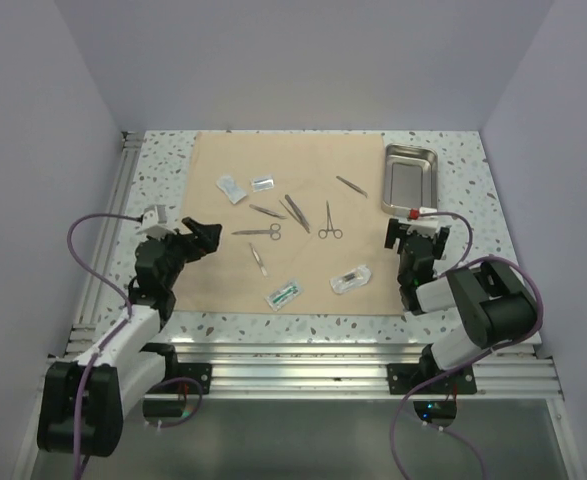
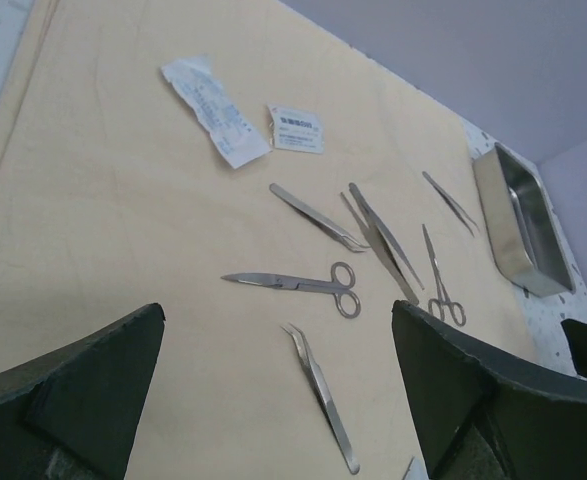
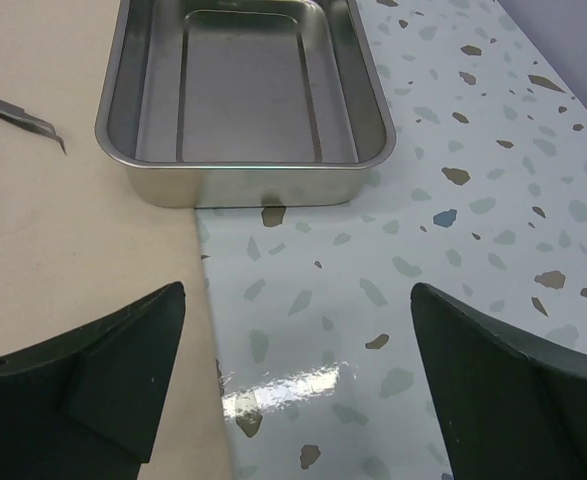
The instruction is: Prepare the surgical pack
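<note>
A tan cloth sheet (image 1: 213, 170) lies flat on the table. Scattered on it are scissors (image 1: 258, 232), ring-handled forceps (image 1: 329, 222), several tweezers and clear packets (image 1: 232, 188). The empty steel tray (image 1: 410, 178) stands off the sheet's right edge. My left gripper (image 1: 201, 238) hovers open over the sheet's left part. In its wrist view the left gripper (image 2: 276, 310) has the scissors (image 2: 293, 283) and curved tweezers (image 2: 323, 395) just ahead. My right gripper (image 1: 413, 232) is open below the tray. From its wrist, the right gripper (image 3: 298, 288) straddles the sheet's edge (image 3: 73, 230), with the tray (image 3: 243, 185) ahead.
The speckled tabletop (image 1: 463, 200) shows bare to the right of the sheet. Aluminium rails (image 1: 303, 365) run along the near edge and the left side. Pale walls enclose the back and both sides. Purple cables loop beside each arm.
</note>
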`<state>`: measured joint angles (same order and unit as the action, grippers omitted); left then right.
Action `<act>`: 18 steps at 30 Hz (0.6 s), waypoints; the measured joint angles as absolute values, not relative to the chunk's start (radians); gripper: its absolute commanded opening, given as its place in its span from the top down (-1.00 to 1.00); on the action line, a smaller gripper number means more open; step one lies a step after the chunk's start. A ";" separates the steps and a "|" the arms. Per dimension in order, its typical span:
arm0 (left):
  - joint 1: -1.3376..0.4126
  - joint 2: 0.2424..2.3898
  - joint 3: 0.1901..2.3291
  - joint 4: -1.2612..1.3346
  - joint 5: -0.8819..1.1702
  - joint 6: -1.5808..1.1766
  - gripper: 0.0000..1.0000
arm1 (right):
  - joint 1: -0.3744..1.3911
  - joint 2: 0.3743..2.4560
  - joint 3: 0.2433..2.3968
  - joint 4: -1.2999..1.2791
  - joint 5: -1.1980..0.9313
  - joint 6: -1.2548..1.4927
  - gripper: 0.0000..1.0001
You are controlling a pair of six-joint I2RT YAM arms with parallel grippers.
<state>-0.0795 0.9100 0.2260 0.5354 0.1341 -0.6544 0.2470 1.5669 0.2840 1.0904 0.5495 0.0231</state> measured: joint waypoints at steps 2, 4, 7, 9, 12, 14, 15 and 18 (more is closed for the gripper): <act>-0.079 1.008 0.294 0.497 0.126 -0.661 -0.98 | 0.256 1.549 0.261 1.124 0.560 0.008 -0.97; -0.079 1.105 0.381 0.440 0.124 -0.662 -0.94 | 0.294 1.496 0.250 1.096 0.629 -0.013 -0.97; -0.079 1.218 0.490 0.406 0.128 -0.665 -0.92 | 0.370 1.301 0.304 0.888 0.682 0.020 -0.97; -0.079 1.271 0.535 0.400 0.134 -0.675 -0.89 | 0.379 1.179 0.401 0.694 0.674 0.084 -0.97; -0.079 1.358 0.602 0.383 0.154 -0.704 -0.76 | 0.379 1.080 0.544 0.509 0.650 0.179 -0.94; -0.079 1.415 0.643 0.372 0.165 -0.725 -0.74 | 0.379 1.051 0.599 0.407 0.633 0.236 -0.94; -0.079 1.447 0.666 0.364 0.169 -0.739 -0.73 | 0.379 1.045 0.611 0.369 0.628 0.254 -0.95; -0.079 1.547 0.749 0.321 0.169 -0.767 -0.71 | 0.379 1.045 0.629 0.234 0.607 0.302 -0.96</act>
<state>-0.0788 1.5467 0.7494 0.3210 0.1688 -0.7670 0.3786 1.0447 0.6289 0.2337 0.6067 0.3019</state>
